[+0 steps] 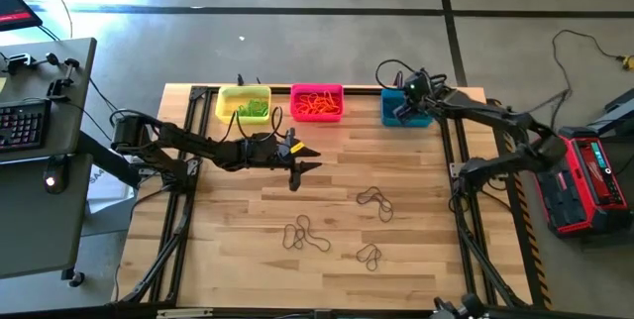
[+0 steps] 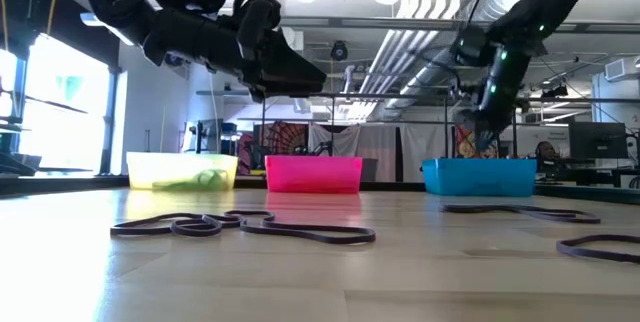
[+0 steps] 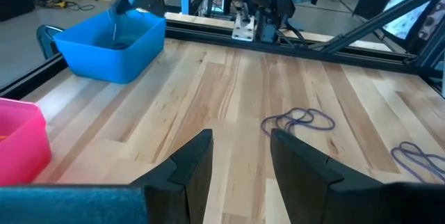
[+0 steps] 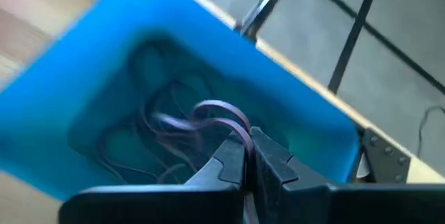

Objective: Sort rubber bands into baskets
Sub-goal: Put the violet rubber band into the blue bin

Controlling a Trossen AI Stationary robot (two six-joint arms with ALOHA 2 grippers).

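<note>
Three baskets stand along the table's far edge: yellow [image 1: 243, 102] with green bands, pink [image 1: 317, 102] with orange bands, blue [image 1: 404, 111] with dark bands. My right gripper [image 4: 249, 160] hangs over the blue basket [image 4: 139, 99], shut on a dark rubber band [image 4: 224, 113]. My left gripper [image 1: 303, 160] is open above the table, near the pink basket, with nothing between its fingers [image 3: 191, 165]. More dark rubber bands [image 1: 374, 200] [image 1: 305, 235] [image 1: 369, 255] lie flat on the wood. My right gripper pinches the dark rubber band between its two fingertips [image 4: 233, 156]. A loop of the band [image 4: 219, 107] curls out beyond the tips. The fingers slant down over the blue basket, and the band is clear of the table, above the bands inside the basket.
The table has a black metal frame along its sides [image 1: 454, 160]. Free wood lies between the baskets and the loose bands. A desk with a keyboard [image 1: 25, 126] stands left of the table, and a red and black device [image 1: 589, 180] stands to its right.
</note>
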